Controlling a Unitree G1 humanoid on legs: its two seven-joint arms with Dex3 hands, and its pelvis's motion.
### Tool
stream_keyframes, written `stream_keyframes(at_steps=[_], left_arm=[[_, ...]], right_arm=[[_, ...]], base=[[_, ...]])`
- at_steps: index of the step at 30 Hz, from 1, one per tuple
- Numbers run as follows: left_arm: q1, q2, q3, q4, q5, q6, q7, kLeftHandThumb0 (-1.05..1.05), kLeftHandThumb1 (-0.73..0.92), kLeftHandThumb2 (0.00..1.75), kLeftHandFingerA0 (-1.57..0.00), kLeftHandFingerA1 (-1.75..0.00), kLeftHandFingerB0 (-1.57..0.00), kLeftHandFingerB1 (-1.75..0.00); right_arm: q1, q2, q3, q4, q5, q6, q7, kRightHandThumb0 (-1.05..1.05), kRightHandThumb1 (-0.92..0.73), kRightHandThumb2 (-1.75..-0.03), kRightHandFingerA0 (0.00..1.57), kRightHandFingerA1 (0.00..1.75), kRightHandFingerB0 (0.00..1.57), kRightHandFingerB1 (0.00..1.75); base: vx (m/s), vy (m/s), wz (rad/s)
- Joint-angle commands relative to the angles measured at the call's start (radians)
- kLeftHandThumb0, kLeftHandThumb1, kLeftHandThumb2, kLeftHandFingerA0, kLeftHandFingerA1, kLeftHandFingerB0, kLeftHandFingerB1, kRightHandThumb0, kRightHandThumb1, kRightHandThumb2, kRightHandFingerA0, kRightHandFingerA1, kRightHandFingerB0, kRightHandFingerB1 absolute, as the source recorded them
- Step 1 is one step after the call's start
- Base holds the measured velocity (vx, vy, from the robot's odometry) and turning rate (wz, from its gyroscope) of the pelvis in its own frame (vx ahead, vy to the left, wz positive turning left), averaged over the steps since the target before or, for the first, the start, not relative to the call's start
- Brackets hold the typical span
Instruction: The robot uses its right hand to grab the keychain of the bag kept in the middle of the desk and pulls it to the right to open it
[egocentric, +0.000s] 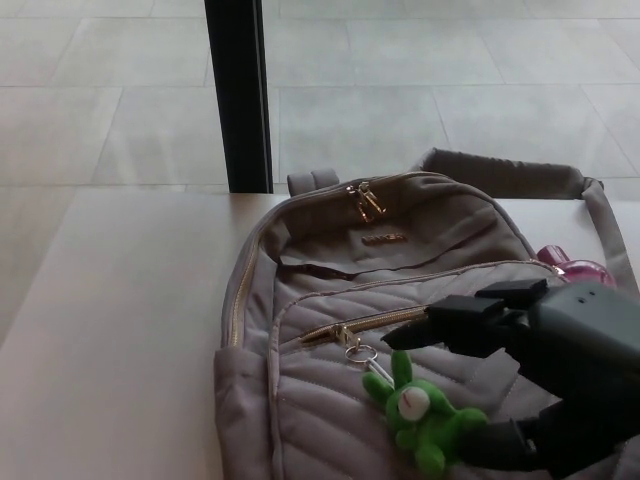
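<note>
Right robot hand (505, 385) in from the right, hovering low over the quilted front of the grey backpack (330, 300); fingers spread, grasping nothing yet; upper fingers (440, 328) stretched flat toward the gold zip line, thumb low at the bottom edge just right of the toy; looks set to bracket the toy from two sides. Green plush keychain (420, 410) lying on the front pocket, ringed to the zip pull (345, 335) at the left end of the track; zip closed, so a full run rightward probably ahead. Backpack flat on the pale bench (120, 330), front up, strap trailing right; pink object (570, 265) peeking beyond. Left robot hand nowhere in view.
</note>
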Motion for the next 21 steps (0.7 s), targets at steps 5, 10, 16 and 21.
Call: stream_keyframes(at_steps=[5, 10, 16, 21], left_arm=[[-0.016, 0.017, -0.004, 0.006, -0.010, 0.001, 0.008, -0.59, 0.76, 0.63, -0.57, -0.54, -0.43, -0.38], [-0.030, 0.019, -0.010, 0.011, -0.007, 0.008, 0.020, -0.59, 0.77, 0.63, -0.58, -0.53, -0.45, -0.38], [-0.030, 0.019, -0.012, 0.013, -0.007, -0.003, 0.015, -0.58, 0.80, 0.65, -0.56, -0.55, -0.45, -0.39], [-0.030, 0.013, -0.007, 0.016, -0.010, -0.016, 0.017, -0.59, 0.80, 0.64, -0.60, -0.57, -0.49, -0.39]], right_arm=[[0.021, -0.014, -0.021, 0.033, -0.089, -0.048, 0.034, -0.98, -0.89, -0.67, 0.55, 0.85, 0.32, 0.41], [0.020, -0.023, -0.001, 0.023, -0.089, -0.039, 0.093, -1.05, -0.66, -1.13, 0.48, 0.71, 0.23, 0.47], [0.019, 0.007, 0.057, 0.000, -0.138, -0.039, 0.112, -1.05, -0.80, -0.64, 0.51, 0.87, 0.28, 0.44], [0.013, 0.017, 0.067, -0.008, -0.159, -0.038, 0.123, -1.05, -0.62, -1.08, 0.50, 0.81, 0.16, 0.51]], base=[[0.00, 0.000, 0.00], [0.00, 0.000, 0.00], [0.00, 0.000, 0.00], [0.00, 0.000, 0.00]])
